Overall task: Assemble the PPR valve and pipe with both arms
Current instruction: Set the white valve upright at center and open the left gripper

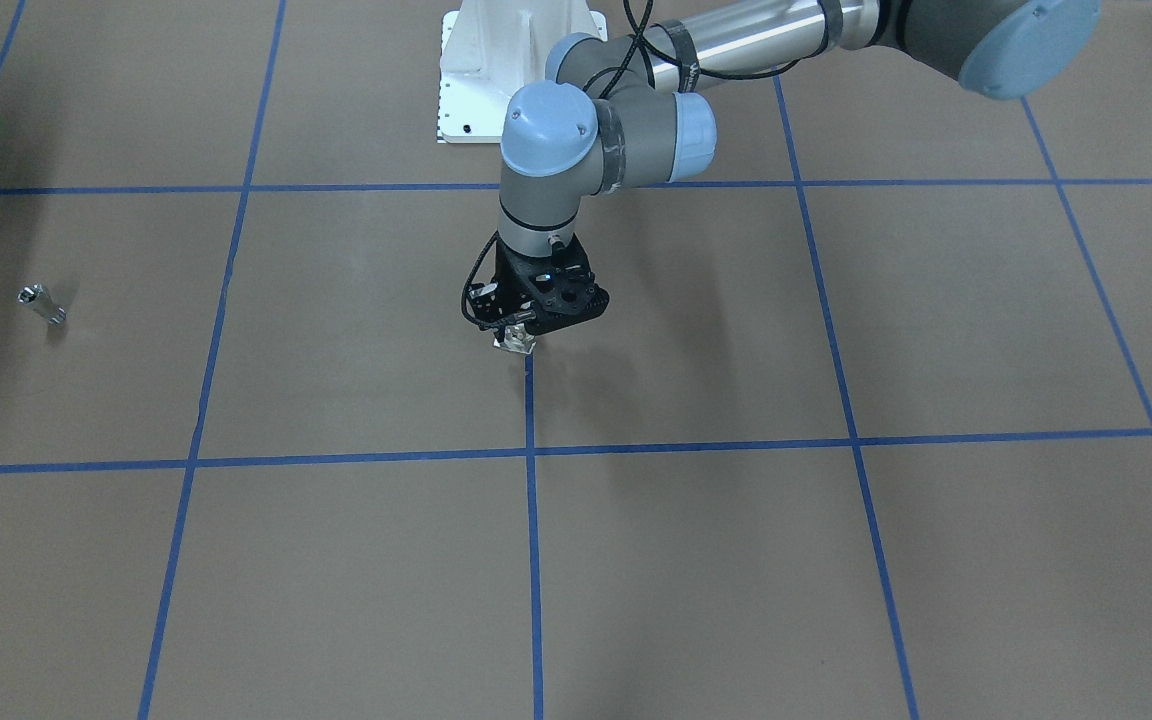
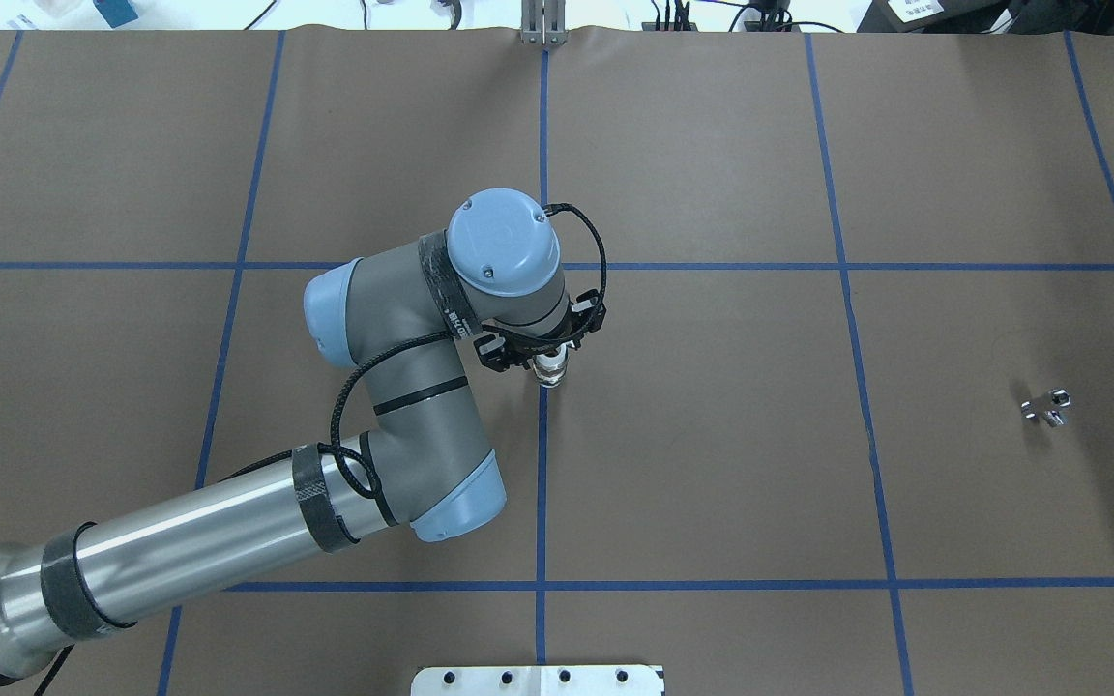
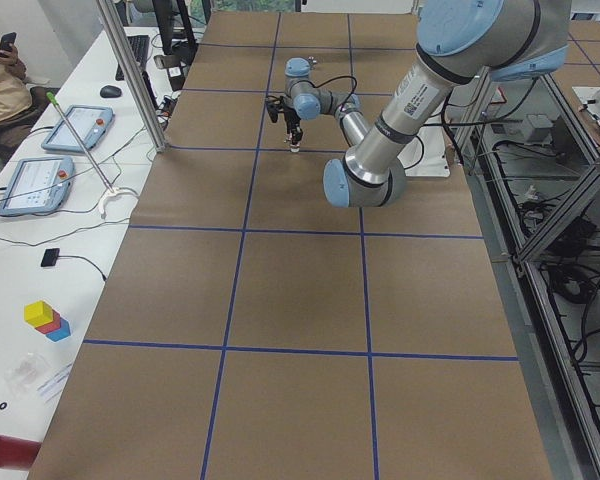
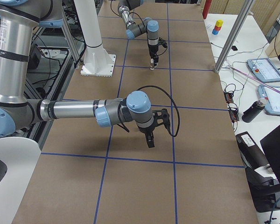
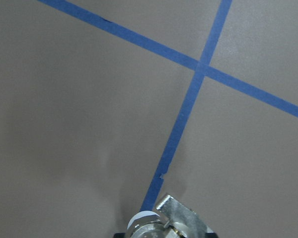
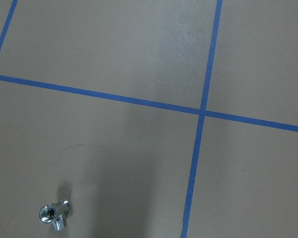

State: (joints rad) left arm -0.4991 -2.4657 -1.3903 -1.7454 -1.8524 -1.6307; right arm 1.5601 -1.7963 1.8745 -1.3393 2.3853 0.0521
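My left gripper [image 1: 517, 335] points straight down over the table's centre tape line and is opening around the PPR valve [image 1: 515, 343]. The valve is a stubby silvery fitting with a white ring; it also shows in the overhead view [image 2: 549, 368] and at the bottom edge of the left wrist view [image 5: 164, 221]. It stands on the table. The pipe [image 2: 1046, 408], a small shiny metal piece, lies alone far to my right, also in the front view [image 1: 41, 303] and the right wrist view [image 6: 53, 216]. My right gripper [image 4: 150, 140] hovers above the table; it is wide open.
Brown paper with blue tape grid lines [image 2: 542, 483] covers the table. The white bolted base [image 2: 538, 680] stands at the robot's edge. Side benches with tablets [image 4: 266, 70] and an aluminium post [image 4: 228, 39] border the table's far side.
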